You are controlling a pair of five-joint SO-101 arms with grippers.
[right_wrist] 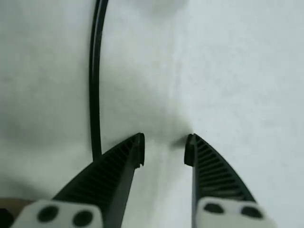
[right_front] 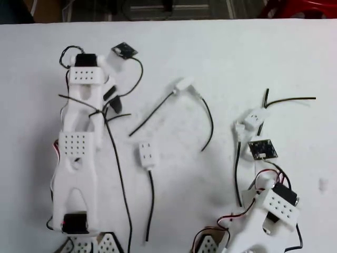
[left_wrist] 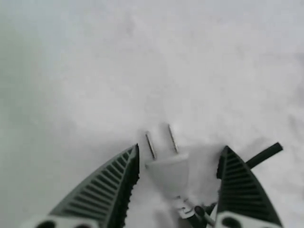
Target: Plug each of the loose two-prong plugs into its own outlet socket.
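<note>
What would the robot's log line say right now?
left tool: open around two-prong plug | right tool: open, empty, beside black cable | plug: prongs bare, on table

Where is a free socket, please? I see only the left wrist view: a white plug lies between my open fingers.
Observer: In the high view a white socket block lies near the middle of the table, its cord trailing toward the picture's lower edge.
Operator: Is the right gripper holding something?
Observer: No. The right wrist view shows the right gripper open with nothing in it, a black cord on the table beside it.
</note>
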